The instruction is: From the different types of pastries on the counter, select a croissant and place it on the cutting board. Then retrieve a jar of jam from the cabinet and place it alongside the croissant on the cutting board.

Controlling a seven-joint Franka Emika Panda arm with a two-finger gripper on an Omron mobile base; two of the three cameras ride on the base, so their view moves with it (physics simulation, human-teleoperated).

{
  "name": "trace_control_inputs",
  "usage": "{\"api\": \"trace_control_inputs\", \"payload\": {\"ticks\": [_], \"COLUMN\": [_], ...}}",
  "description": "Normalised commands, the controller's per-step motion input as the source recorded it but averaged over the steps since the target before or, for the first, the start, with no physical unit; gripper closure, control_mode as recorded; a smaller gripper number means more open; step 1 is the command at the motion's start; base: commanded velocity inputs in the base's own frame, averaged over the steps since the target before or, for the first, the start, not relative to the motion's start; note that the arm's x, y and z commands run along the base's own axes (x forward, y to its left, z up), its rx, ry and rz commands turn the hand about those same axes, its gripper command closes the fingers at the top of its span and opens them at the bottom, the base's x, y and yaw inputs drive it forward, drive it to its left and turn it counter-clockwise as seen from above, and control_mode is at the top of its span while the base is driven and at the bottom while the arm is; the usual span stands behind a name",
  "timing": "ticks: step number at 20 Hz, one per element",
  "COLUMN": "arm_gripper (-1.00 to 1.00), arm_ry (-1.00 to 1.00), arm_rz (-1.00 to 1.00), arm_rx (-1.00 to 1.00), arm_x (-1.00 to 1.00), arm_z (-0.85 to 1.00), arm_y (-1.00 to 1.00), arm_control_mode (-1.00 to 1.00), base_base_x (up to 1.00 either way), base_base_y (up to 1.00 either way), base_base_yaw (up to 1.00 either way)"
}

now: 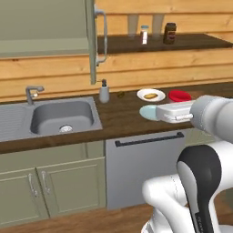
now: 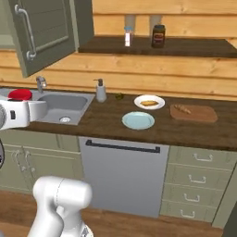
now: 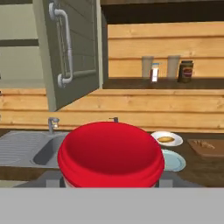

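The long dark wooden surface (image 2: pixel 106 121) runs from the sink (image 2: pixel 65 107) on the left to the cutting board (image 2: pixel 193 113) on the right, and above the sink a cabinet door (image 3: pixel 72 52) hangs open. The croissant (image 2: pixel 183 109) already lies on the board, so the first half of the job looks done. The step in hand is carrying the jam. The end effector (image 3: pixel 110 186), held up in front of the sink, is clamped on a jar of jam (image 3: pixel 111 153) whose red lid looms large in the hand view. A white plate (image 2: pixel 149 102) with a pastry and a pale blue plate (image 2: pixel 138 120) lie between sink and board. The next move, I'd judge, calls for a swing rightward over both plates, then setting the jar upright on bare board beside the croissant.
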Motion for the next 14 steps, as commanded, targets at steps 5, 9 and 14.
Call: {"api": "trace_control_inputs", "payload": {"ticks": [5, 9, 14], "arm_gripper": [1.0, 1.0, 1.0], "arm_ry": [0.0, 0.0, 0.0], "arm_rz": [0.0, 0.0, 0.0], "arm_rx": [0.0, 0.0, 0.0], "arm_x": [0.0, 0.0, 0.0], "arm_z": [0.0, 0.0, 0.0], "arm_y": [0.0, 0.0, 0.0], "arm_control_mode": [1.0, 1.0, 1.0], "base_base_x": [0.12, 0.37, 0.15], "base_base_y": [-1.0, -1.0, -0.43], "base_base_yaw": [0.0, 0.0, -0.01]}}
